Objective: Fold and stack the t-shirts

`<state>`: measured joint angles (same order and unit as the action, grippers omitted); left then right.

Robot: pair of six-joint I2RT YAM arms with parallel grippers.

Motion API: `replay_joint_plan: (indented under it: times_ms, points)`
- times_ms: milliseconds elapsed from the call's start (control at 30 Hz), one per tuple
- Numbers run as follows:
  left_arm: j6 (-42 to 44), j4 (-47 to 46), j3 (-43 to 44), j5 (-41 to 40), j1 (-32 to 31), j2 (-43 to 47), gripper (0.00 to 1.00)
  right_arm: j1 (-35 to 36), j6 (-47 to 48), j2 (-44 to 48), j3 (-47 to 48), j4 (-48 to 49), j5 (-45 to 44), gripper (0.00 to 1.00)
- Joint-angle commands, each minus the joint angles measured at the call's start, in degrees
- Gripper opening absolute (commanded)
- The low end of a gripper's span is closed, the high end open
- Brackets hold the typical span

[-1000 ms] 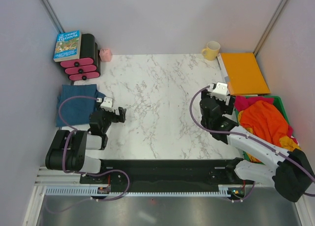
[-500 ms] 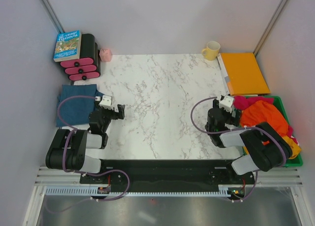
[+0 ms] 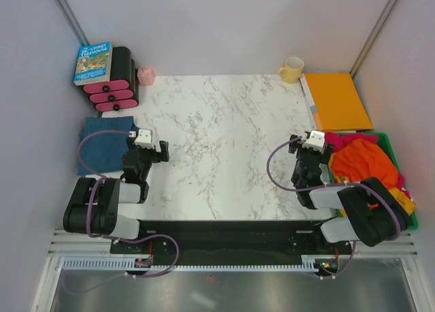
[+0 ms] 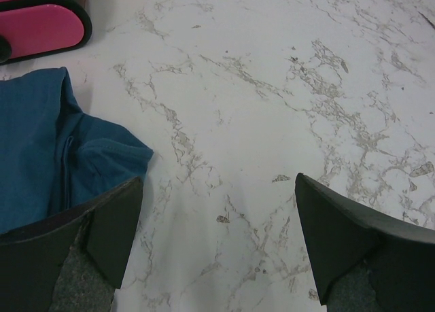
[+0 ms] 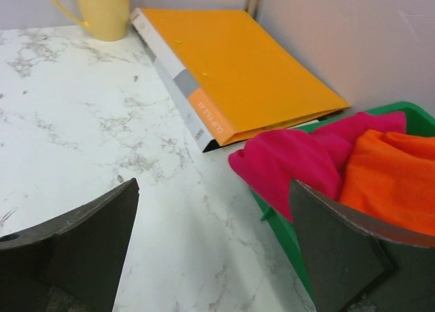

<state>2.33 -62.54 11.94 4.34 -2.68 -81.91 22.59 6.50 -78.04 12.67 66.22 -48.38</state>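
Note:
A dusty teal-blue t-shirt (image 3: 102, 145) lies folded at the table's left edge; in the left wrist view its corner (image 4: 47, 156) reaches my left finger. My left gripper (image 3: 151, 154) (image 4: 217, 237) rests low just right of it, open over bare marble. Orange (image 3: 363, 164) (image 5: 397, 179), magenta (image 3: 340, 141) (image 5: 299, 162) and yellow (image 3: 406, 202) t-shirts are piled in a green bin (image 3: 391, 141) (image 5: 289, 234) at the right. My right gripper (image 3: 307, 160) (image 5: 214, 247) sits open beside the bin's left wall, holding nothing, with the magenta cloth spilling over the rim by its right finger.
An orange folder (image 3: 336, 101) (image 5: 245, 74) lies at the back right with a yellow mug (image 3: 292, 69) (image 5: 102, 9) beside it. Black-and-pink cases (image 3: 115, 88) (image 4: 41, 26) carrying a book (image 3: 93, 62), and a small pink object (image 3: 145, 75), stand at the back left. Walls enclose three sides.
My right arm has lowered, its gripper staying beside the bin. The left gripper has shifted slightly back and left. Both stay open.

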Motion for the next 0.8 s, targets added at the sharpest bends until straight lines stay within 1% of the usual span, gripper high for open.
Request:
replay_joint_plan:
  times_ms: [0, 33, 67, 100, 133, 167, 200, 233, 267, 300, 333, 367, 400, 433, 533, 767]
  points:
    - [-1.2, -1.8, 1.2, -1.7, 0.1, -0.4, 1.00, -0.6, 1.4, -6.9, -2.5, 9.9, 8.3, 0.98]
    - [-1.2, -1.8, 1.2, -1.7, 0.1, -0.4, 1.00, -0.6, 2.2, -9.0, -5.5, 20.9, 8.7, 0.98]
    - [-1.1, -1.8, 1.2, -1.7, 0.1, -0.4, 1.00, -0.7, 1.7, -10.5, -6.7, 23.8, 6.9, 0.98]
    - [-1.2, -1.8, 1.2, -1.7, 0.1, -0.4, 1.00, -1.0, -0.2, -9.9, -8.0, 24.2, 6.8, 0.98]
    - [-1.2, -1.8, 1.2, -1.7, 0.1, -0.3, 1.00, -2.8, -1.3, -9.1, -8.4, 22.8, 9.0, 0.98]
    - [-1.2, -1.7, 1.2, -1.7, 0.1, -0.4, 1.00, -4.4, -2.0, -8.4, -8.9, 22.6, 12.7, 0.98]
    - [-1.2, -1.8, 1.2, -1.6, 0.1, -0.4, 1.00, -6.2, -2.8, -8.5, -10.1, 22.5, 23.3, 0.98]
    - [-1.1, -1.8, 1.2, -1.6, 0.1, -0.3, 1.00, -10.7, -3.3, -9.6, -10.3, 25.3, 29.3, 0.98]
    - [-1.2, -1.8, 1.2, -1.7, 0.1, -0.4, 1.00, -11.7, -2.6, -13.1, -10.0, 27.5, 33.2, 0.98]
    - [-1.2, -1.8, 1.2, -1.6, 0.1, -0.4, 1.00, -11.6, -2.2, -12.8, -9.1, 27.3, 34.9, 0.98]
    - [-1.2, -1.8, 1.2, -1.6, 0.1, -0.4, 0.99, -11.6, -2.6, -11.1, -7.8, 18.3, 34.7, 0.98]
    - [-1.2, -1.8, 1.2, -1.6, 0.1, -0.3, 1.00, -11.9, -2.9, -8.5, -5.7, 12.5, 35.1, 0.98]
    - [-1.2, -1.8, 1.2, -1.6, 0.1, -0.4, 1.00, -13.2, -3.3, -9.1, -3.3, 9.9, 36.9, 0.98]
    - [-1.2, -1.8, 1.2, -1.7, 0.1, -0.4, 1.00, -13.8, -4.6, -10.1, -2.5, 9.8, 37.0, 0.98]
    - [-1.1, -1.8, 1.2, -1.6, 0.1, -0.4, 1.00, -15.8, -6.3, -9.7, 0.5, 3.0, 37.9, 0.98]
    - [-1.2, -1.8, 1.2, -1.6, 0.1, -0.4, 1.00, -16.3, -6.4, -9.7, 0.9, 2.5, 38.4, 0.98]
